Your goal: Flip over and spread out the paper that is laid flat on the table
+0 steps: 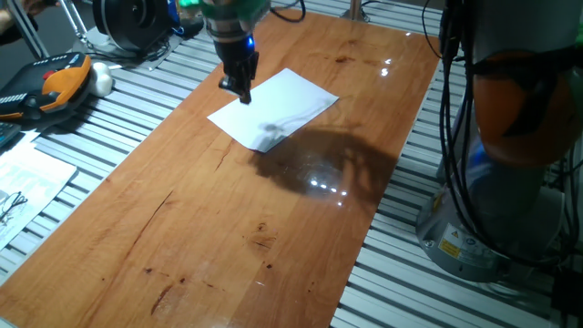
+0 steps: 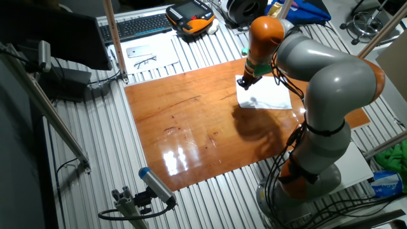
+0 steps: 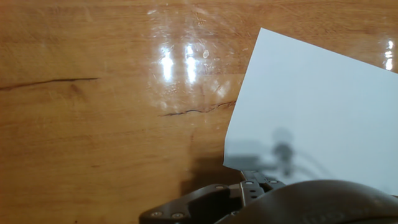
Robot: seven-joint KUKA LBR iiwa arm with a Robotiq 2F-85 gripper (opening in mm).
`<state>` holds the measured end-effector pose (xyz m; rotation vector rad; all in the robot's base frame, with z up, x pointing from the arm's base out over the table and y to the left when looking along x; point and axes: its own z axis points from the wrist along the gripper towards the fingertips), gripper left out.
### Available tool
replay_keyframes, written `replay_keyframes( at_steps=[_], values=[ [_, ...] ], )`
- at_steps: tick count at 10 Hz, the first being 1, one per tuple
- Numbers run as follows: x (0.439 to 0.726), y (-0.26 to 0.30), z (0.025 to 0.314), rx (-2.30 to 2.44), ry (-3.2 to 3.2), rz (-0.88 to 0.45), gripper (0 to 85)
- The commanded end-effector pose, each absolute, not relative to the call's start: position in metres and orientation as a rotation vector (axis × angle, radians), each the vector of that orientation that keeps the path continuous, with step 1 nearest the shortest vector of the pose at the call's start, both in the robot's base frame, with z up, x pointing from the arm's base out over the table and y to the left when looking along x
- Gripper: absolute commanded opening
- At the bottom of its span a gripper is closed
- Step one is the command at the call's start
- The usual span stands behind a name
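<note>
the paper (image 1: 278, 109) lies flat on the far half of the table (image 1: 228, 228), blank white face up, with one long edge near the table's side toward the slatted surface (image 1: 91, 182). the gripper (image 1: 244, 91) is well above one edge of the sheet, its dark fingers pointing down, and in the hand view the corner of the paper sits just in front of the tips. i cannot tell how wide the fingers are apart, and i cannot see that they hold anything; the sheet looks not lifted. so i judge this is the first step, the approach to grasp an edge, and the flip is not yet begun. the next move calls for getting one fingertip under a very thin edge, or sliding the corner a little so it can be pinched. the wood is glossy and smooth, with dark grain cracks and bright lamp reflections, so the sheet may slide instead of rising. the paper is thin and limp, and it may fold when it is turned.
</note>
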<state>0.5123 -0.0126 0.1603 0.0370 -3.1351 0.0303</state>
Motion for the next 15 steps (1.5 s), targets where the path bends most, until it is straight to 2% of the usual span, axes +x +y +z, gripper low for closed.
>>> replay_keyframes(
  at_steps=[1,11,15],
  values=[
    [0.511,-0.013,0.151,0.034,-3.137,0.024,0.0],
    [0.509,-0.004,0.091,0.037,-3.140,-0.024,0.0],
    [0.509,-0.005,0.077,0.035,-3.116,-0.019,0.0]
  ],
)
